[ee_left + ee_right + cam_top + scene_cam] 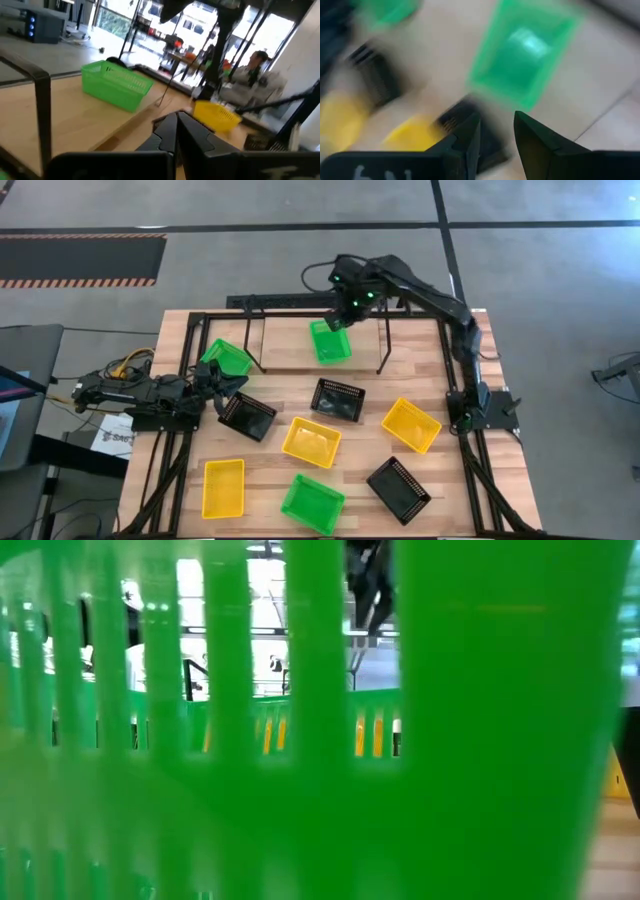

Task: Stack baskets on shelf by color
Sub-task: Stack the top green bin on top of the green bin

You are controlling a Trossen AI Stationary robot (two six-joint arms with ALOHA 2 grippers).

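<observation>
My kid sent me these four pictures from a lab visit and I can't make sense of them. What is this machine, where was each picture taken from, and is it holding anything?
It is a robot with two dark arms working at a wooden table, each ending in a two-finger gripper. The top picture looks straight down. The all-green picture comes from a table-level camera blocked by a green basket right in front of it. The other two come from cameras on the arms' wrists.

Nine baskets show from above: three green, three yellow, two black near the middle and front, plus another black one beside the left gripper. One green basket sits on the low shelf at the back.

The right gripper is above that basket, fingers apart, holding nothing. The left gripper is shut and empty.
</observation>
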